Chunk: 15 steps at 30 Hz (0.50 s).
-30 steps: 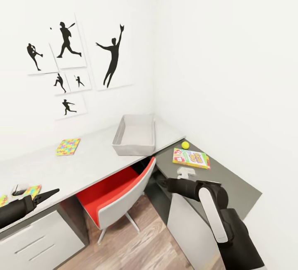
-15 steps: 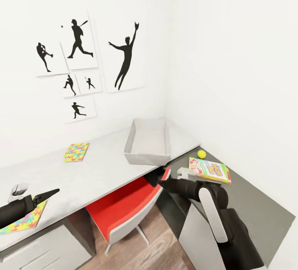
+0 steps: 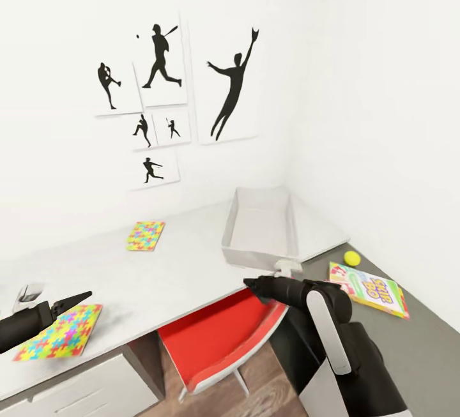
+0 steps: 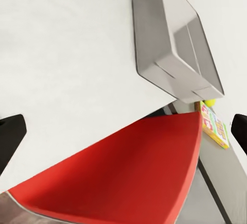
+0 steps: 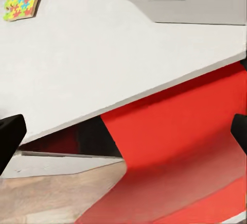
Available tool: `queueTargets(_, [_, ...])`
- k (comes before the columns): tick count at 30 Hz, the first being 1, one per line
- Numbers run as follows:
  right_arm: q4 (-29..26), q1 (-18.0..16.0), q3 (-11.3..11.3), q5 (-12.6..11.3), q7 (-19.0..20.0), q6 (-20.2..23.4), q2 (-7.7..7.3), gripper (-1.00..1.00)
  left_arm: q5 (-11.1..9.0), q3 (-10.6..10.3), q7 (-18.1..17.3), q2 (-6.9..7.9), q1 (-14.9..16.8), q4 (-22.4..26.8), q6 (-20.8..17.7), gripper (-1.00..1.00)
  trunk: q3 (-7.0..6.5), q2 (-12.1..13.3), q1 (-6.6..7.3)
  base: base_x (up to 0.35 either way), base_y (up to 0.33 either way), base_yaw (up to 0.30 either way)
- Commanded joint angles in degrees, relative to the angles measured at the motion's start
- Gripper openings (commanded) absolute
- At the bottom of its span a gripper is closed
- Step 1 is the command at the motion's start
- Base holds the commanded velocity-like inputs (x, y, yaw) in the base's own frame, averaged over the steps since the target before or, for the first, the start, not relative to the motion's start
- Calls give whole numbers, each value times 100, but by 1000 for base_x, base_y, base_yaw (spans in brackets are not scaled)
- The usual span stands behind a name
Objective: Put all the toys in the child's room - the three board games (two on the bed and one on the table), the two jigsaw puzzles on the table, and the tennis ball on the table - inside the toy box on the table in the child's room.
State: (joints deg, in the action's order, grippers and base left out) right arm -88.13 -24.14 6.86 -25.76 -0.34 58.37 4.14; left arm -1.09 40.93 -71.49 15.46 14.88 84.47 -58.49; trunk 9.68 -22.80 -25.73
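Rotation swung your view left, so the near multicolour jigsaw mat (image 3: 61,333) lay whole just beside your left gripper (image 3: 76,301), spread empty like your right gripper (image 3: 250,284), with the grey slope-walled toy box (image 3: 255,254) unfilled further along the pale desk (image 3: 179,270).

Black arms, white panel, tapered black end effectors

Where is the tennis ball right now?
In the head view the tennis ball sits on the dark surface at the right, just beyond the board game and right of the toy box.
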Motion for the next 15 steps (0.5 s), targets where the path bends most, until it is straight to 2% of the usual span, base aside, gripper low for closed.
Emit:
queueTargets(1, [1, -5, -13, -7, 1, 8, 1, 100, -11, 3, -14, 1, 6, -1, -59, 100, 16, -12, -5, 229, 92, 254])
queueTargets(6, [64, -5, -112, -19, 39, -45, 0, 100, -9, 3, -12, 1, 6, -1, -58, 100, 35, -12, -5, 247, -20, 254])
queueTargets(15, [78, -5, -140, -18, 51, -53, 0, 100, -14, 3, -14, 1, 6, -1, -57, 100, 69, -12, -5, 256, -151, 254])
